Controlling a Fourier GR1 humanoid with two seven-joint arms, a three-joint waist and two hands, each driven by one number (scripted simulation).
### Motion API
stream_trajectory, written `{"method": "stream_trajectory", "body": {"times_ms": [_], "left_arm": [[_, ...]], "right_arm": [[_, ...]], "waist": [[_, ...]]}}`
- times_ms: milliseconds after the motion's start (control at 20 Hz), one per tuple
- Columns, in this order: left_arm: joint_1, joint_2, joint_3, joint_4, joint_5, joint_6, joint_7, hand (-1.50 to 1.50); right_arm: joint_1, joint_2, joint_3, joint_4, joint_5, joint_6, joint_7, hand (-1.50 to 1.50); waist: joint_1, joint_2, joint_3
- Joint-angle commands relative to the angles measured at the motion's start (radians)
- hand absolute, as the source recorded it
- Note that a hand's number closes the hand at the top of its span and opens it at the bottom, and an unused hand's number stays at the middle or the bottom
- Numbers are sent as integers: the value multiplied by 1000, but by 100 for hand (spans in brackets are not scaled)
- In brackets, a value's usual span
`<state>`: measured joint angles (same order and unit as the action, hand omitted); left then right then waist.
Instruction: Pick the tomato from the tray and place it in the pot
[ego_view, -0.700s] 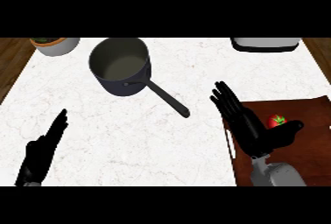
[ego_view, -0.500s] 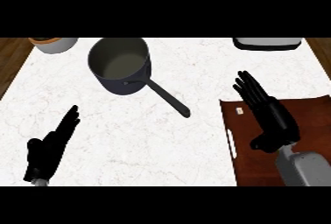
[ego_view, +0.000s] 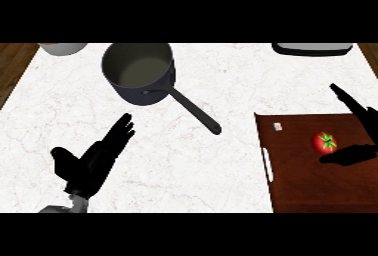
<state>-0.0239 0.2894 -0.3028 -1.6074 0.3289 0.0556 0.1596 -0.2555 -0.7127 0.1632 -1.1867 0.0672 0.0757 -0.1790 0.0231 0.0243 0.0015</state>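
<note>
A red tomato (ego_view: 325, 142) with a green stem lies on the dark brown tray (ego_view: 310, 180) at the right of the counter. My right hand (ego_view: 357, 112) shows at the right edge, open, its fingers stretched past the tomato's far side and its thumb (ego_view: 347, 155) just below and right of it; nothing is gripped. The dark pot (ego_view: 139, 71) stands empty at the upper left of centre, its long handle (ego_view: 195, 112) pointing toward the tray. My left hand (ego_view: 94, 160) rests open over the counter at the lower left, fingers straight.
A light round container (ego_view: 63, 47) sits at the top left edge and a dark, white-topped item (ego_view: 310, 48) at the top right. White marble counter (ego_view: 207, 165) lies between pot and tray. A small white tag (ego_view: 278, 126) is on the tray.
The view has shifted, so pot and tray sit further right. My right hand has slid rightward off the tomato, which now shows uncovered. My left hand has come up and inward.
</note>
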Motion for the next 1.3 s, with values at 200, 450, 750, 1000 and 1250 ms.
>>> {"method": "stream_trajectory", "body": {"times_ms": [200, 450, 750, 1000, 1250], "left_arm": [[-54, -21, 33, 13, 59, -33, 78, 0], [-42, -34, 39, -29, 36, -17, 118, 0], [-37, -28, 51, -12, 41, -51, 96, 0], [-11, -53, 70, 12, 20, -64, 76, 0], [16, -81, 60, -12, -16, -65, 65, 0]], "right_arm": [[-135, -151, 52, 177, 208, 102, -138, -150], [-204, -191, 1, 99, 189, 261, 15, -150], [-268, -296, -30, -61, 57, 567, 293, -150], [-177, -191, -95, -194, 16, 552, 482, -150], [-101, -76, -90, -257, 57, 511, 524, -150]], "waist": [[-11, -21, -2], [-18, -25, -2], [-27, -29, -3], [-28, -27, -2], [-25, -26, -2]]}}
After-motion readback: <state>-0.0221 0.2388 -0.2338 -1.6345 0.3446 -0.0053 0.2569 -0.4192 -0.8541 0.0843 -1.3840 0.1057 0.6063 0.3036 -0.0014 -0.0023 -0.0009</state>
